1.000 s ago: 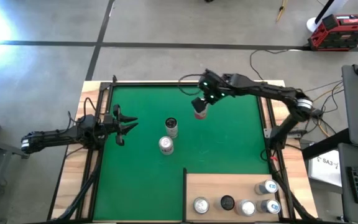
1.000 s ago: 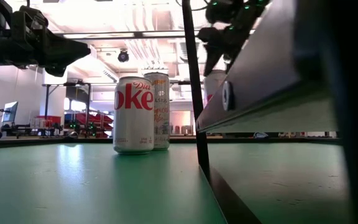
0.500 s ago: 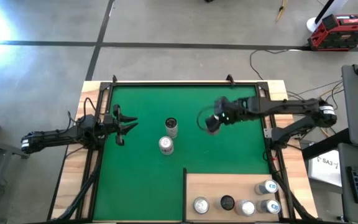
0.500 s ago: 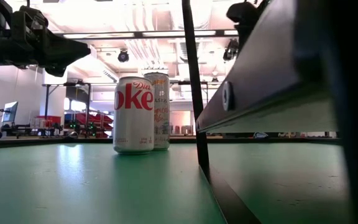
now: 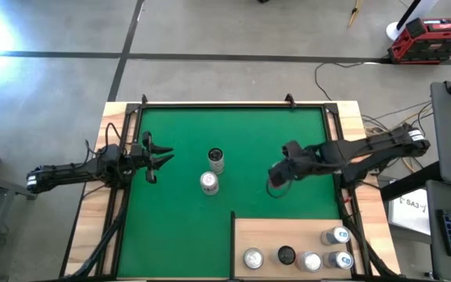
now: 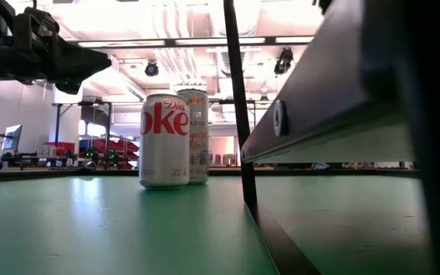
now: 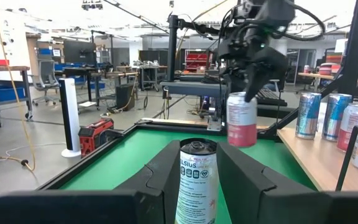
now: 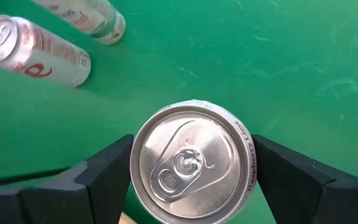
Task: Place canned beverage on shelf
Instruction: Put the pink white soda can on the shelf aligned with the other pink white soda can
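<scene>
My right gripper (image 5: 276,178) is shut on a pink-and-white can (image 7: 241,119) above the green mat (image 5: 186,227), right of centre and a little beyond the far edge of the pale plywood shelf (image 5: 284,232). The can's silver top (image 8: 190,162) fills the right wrist view. My left gripper (image 5: 158,157) is mostly shut and empty, level at the mat's left edge, pointing at two cans standing on the mat: a dark-topped slim can (image 5: 215,160) and a Diet Coke can (image 5: 208,182). My right gripper pinches the can between its two fingers (image 8: 107,171), one on each side of the wall just below the top rim (image 8: 137,167). The fingers come from above, pointing down. The can hangs upright, lifted clear of the mat (image 7: 244,99).
Several cans (image 5: 310,262) stand along the shelf's near edge, with bare plywood on its far part. The two mat cans stand close together in the low view (image 6: 164,141). Black rails (image 5: 124,196) and wooden edges frame the mat.
My right gripper has carried the can from the mat's far middle toward the near edge and a little to the right, toward the shelf. The can stays upright and clear of the mat, and the gripper has almost left the low view.
</scene>
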### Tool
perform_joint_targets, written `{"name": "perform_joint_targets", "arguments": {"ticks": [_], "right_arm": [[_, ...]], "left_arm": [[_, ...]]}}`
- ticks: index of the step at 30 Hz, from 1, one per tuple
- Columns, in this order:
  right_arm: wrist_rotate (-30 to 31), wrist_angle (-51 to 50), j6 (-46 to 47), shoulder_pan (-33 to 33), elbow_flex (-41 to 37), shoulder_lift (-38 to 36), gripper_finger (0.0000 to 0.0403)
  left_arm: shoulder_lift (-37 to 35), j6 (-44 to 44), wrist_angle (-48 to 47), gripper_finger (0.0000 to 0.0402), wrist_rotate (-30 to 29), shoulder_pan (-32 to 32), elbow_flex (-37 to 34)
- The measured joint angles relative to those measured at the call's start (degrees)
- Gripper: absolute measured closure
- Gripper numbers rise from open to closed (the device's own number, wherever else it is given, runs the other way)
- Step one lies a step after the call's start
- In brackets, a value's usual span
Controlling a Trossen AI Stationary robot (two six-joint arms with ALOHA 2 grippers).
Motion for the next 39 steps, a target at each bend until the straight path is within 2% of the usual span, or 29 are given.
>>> {"name": "perform_joint_targets", "arguments": {"ticks": [7,23,30,39], "right_arm": [[4.3,-4.6,10.4,10.8,0.0,-0.5,0.0116],[6.1,-8.9,34.5,29.7,-0.2,-0.3,0.0116],[10.1,-11.2,39.9,37.2,0.1,2.9,0.0116],[11.2,-15.3,40.1,41.3,6.7,8.2,0.0116]], "left_arm": [[0.0,0.0,0.0,0.0313,0.0,0.0,0.0],[0.0,0.0,0.0,0.0313,0.0,0.0,0.0],[0.0,0.0,0.0,0.0313,0.0,0.0,0.0],[0.0,0.0,0.0,0.0313,0.0,0.0,0.0]]}}
